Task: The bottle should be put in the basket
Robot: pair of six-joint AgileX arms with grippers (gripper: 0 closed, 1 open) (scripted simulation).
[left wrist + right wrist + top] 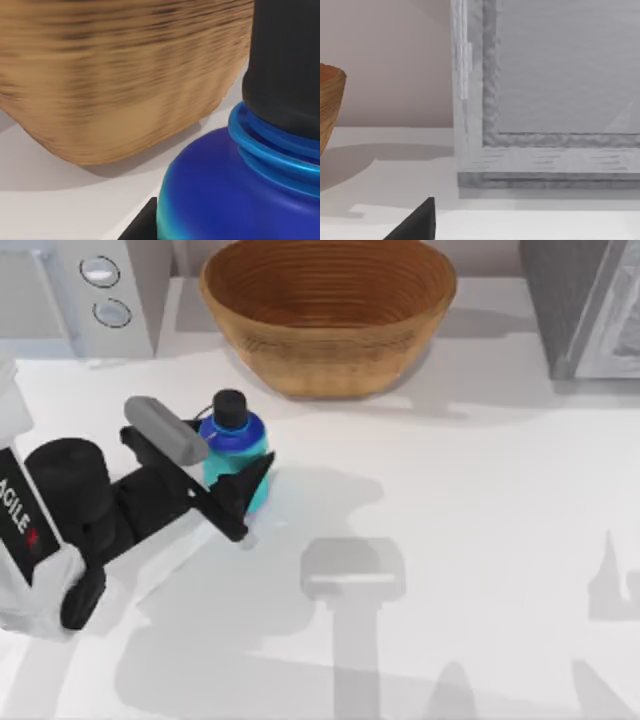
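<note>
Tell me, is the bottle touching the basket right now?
Apart. In the top view, white table shows between the bottle and the basket; the left wrist view shows table and shadow between them too. The left gripper is at the bottle.

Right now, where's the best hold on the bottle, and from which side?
Grip the cyan body of the bottle, below the blue shoulder, coming sideways from the table's left, where the left gripper already brackets it. It stands upright, round and straight-walled; the black cap is narrower.
</note>
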